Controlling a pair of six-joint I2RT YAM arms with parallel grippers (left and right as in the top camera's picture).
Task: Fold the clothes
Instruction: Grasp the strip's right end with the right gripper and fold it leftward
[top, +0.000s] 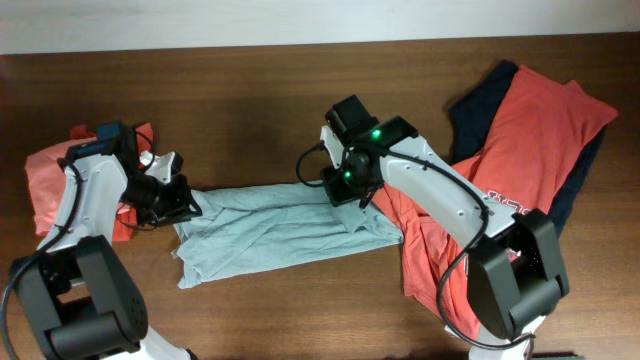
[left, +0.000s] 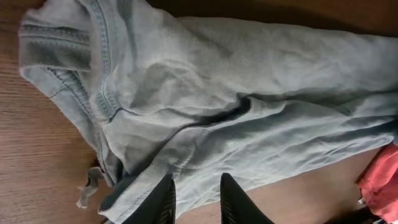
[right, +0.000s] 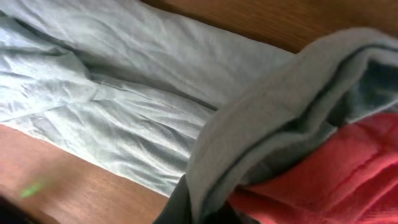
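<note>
Garment (top: 280, 225) centre | red clothes (top: 530, 130) touching right end | red pile (top: 45, 175) left

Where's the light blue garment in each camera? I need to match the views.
Overhead: light blue garment spread across the middle of the picture.
Left wrist: it fills most of the frame.
Right wrist: upper left, a fold raised at right.
Shared landmark: brown wooden table.

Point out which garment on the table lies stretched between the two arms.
The pale grey-blue garment mid-table. The orange-red shirt lies right, atop a navy one; another orange-red cloth lies far left.
</note>
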